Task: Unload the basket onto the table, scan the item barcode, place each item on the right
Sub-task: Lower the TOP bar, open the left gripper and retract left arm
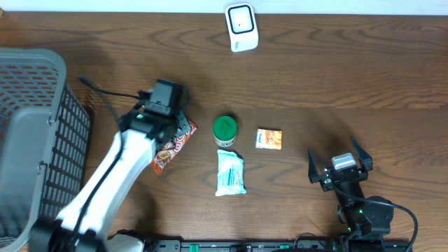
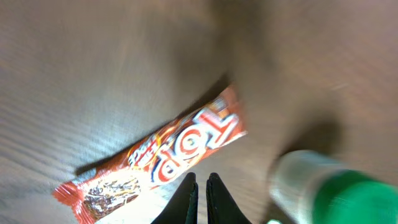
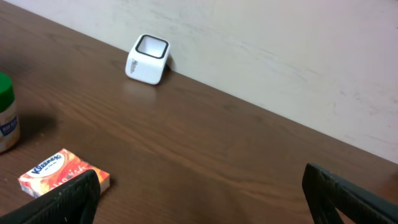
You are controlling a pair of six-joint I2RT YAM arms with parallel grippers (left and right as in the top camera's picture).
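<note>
Two pincers differed: the left gripper (image 2: 200,184) hovered closed and empty over the snack bar (image 2: 186,144), seemingly aligning for a pickup. The right gripper (image 1: 332,150) rested open.

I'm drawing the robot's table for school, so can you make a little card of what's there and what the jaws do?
snack bar: red wrapper, lying flat
jar: green lid, right of the snack bar
tissue pack: near side of the jar
small box: orange, right of jar
scanner: white, far edge
basket: grey, far left
left jaws: shut, at the snack bar
right jaws: open, empty
</note>
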